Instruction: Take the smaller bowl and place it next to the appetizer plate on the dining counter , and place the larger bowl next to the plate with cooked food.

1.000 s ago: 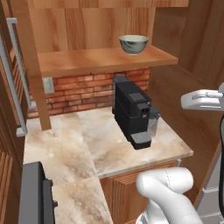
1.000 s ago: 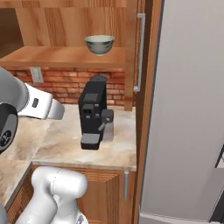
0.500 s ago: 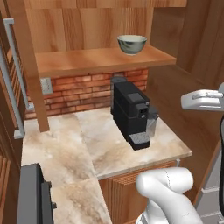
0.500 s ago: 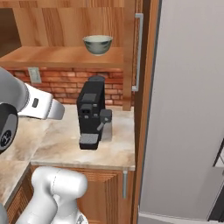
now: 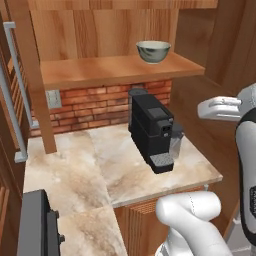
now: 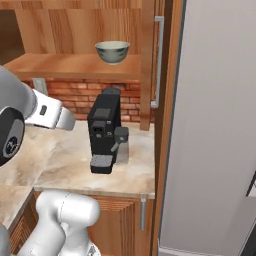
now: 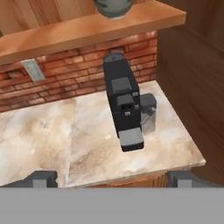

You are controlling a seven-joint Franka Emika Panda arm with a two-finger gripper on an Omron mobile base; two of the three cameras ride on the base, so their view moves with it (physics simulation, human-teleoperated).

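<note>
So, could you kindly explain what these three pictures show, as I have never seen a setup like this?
This is a simulated kitchen with a white robot arm on a driving base. Two pictures come from cameras on the base, behind the arm to its left and right; the third comes from a camera on the hand. On a wooden shelf sits a small, deep, pale grey-green ceramic bowl. Below it, on a beige marble counter backed by red brick, stands a black coffee machine. At the bottom of the hand picture the arm's tool is open and holds nothing.
</note>
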